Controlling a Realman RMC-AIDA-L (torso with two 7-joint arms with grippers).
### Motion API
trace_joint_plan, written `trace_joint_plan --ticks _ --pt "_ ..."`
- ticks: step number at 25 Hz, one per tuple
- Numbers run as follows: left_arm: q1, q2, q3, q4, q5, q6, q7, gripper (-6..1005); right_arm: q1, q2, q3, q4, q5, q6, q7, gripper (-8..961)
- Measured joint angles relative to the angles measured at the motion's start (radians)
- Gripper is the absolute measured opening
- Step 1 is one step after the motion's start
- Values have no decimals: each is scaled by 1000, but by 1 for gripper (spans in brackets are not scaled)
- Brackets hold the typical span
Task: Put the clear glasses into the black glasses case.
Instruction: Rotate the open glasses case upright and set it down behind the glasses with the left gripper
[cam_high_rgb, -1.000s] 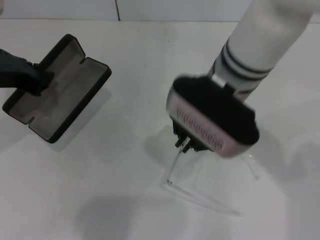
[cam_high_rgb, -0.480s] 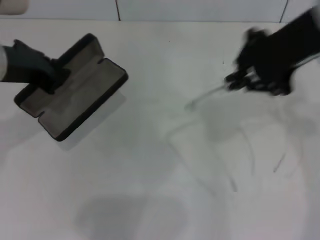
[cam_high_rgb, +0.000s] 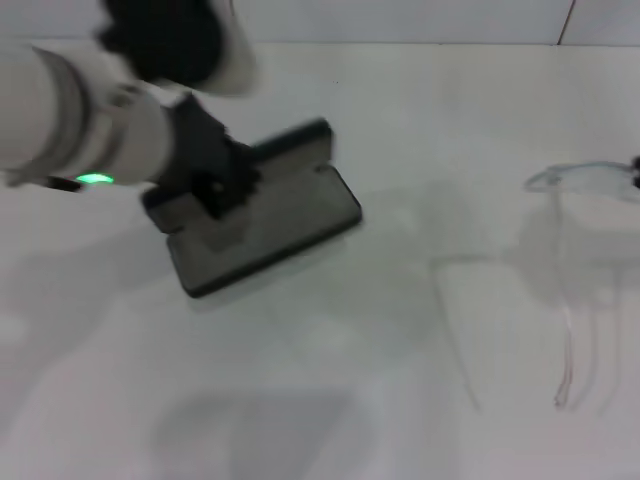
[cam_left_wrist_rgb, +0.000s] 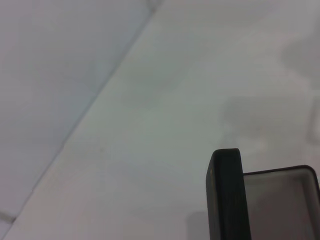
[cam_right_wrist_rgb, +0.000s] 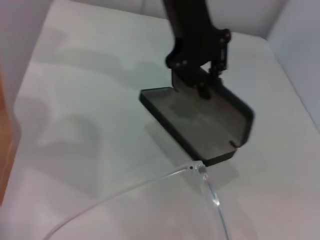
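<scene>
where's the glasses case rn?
In the head view the black glasses case lies open, left of centre, held at its lid's outer edge by the left gripper, well apart from the clear glasses at the right edge.

The flat rectangular black hard case (cam_high_rgb: 262, 215) has a grey lining. The wraparound plastic glasses (cam_high_rgb: 580, 180) are fully transparent. The black left gripper (cam_high_rgb: 215, 185) hangs from a white arm (cam_high_rgb: 80, 125) showing a green light. The table (cam_high_rgb: 330, 400) is plain white.

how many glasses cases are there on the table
1. The black glasses case lies open, left of centre, held by the left gripper. The clear glasses are far right. None seems hidden.
</scene>
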Motion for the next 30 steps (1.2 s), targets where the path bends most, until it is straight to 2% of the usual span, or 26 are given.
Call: trace_joint_plan --ticks 2,4,7,11,14,21,25,30 --pt "-43 -2 77 -37 30 -16 -13 200 -40 2 56 -1 21 -6 1 37" --pt "-96 -3 136 -87 45 -37 -32 200 -81 3 157 4 58 -15 -4 37" --pt "-145 -3 178 -153 48 -81 -52 200 -117 3 278 14 87 -17 -19 37" --pt "-179 -5 209 -216 30 -142 -52 200 -123 0 409 52 77 -17 -49 37" --pt "-194 -6 229 -259 2 -194 -51 200 -118 -9 500 102 48 -16 -74 37" --pt "-236 -9 267 -358 -45 -276 -40 199 -111 -22 575 186 -12 20 -124 37" --pt "-248 -9 292 -375 -51 -293 -10 199 -110 -41 590 228 -14 28 -126 37" --pt "-248 -10 312 -380 -51 -304 53 199 -106 -43 596 240 -14 32 -126 38"
